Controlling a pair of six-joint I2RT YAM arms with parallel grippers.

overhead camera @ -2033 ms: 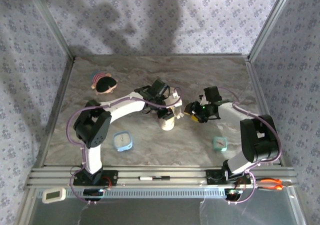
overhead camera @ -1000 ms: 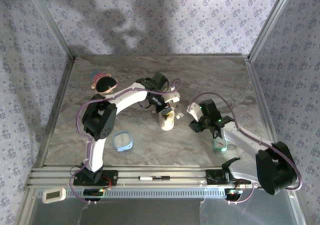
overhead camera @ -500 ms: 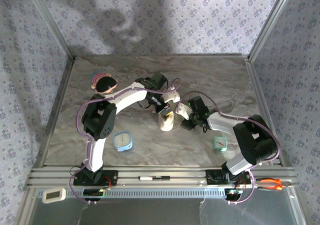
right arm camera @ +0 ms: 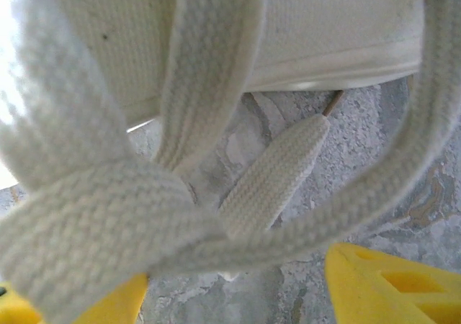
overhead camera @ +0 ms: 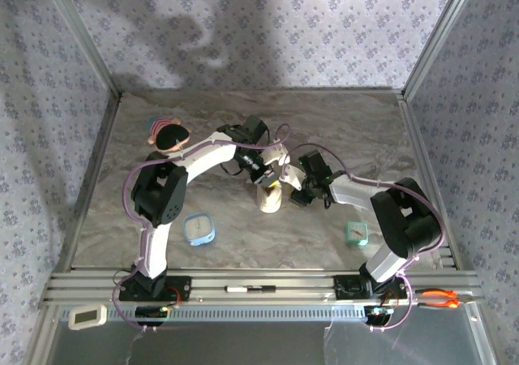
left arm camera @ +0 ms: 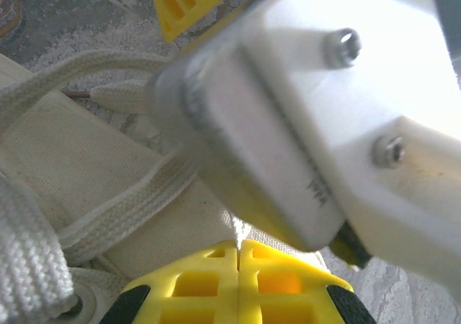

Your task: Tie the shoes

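Shoe (overhead camera: pixel 270 196): one small cream-beige low-top, standing near the middle of the marbled desk (overhead camera: pixel 340 122), its flat pale laces (right arm camera: pixel 209 65) loose and not yet knotted.

At the shoe's 12 o'clock, the left pincer (overhead camera: pixel 269 173) presses down on the upper. In its wrist view the yellow pads (left arm camera: pixel 216 288) meet with no gap, so it is fully closed. Whether a lace is nipped between them cannot be told.

At the shoe's 3 o'clock sits the right pincer (overhead camera: pixel 293 188). A second ago it was only slightly farther out. It has since edged in and is still just beside the shoe. Its wrist view shows the yellow fingertips (right arm camera: pixel 389 281) well apart, with crossed lace strands and one lace tip hanging between them, and nothing clamped.

That move likely means the right arm is lining up to catch a strand while the left steadies the shoe. The tying looks to be at an early stage.

Farther out, a dark round pink-trimmed object (overhead camera: pixel 169 135) lies at 10 o'clock.
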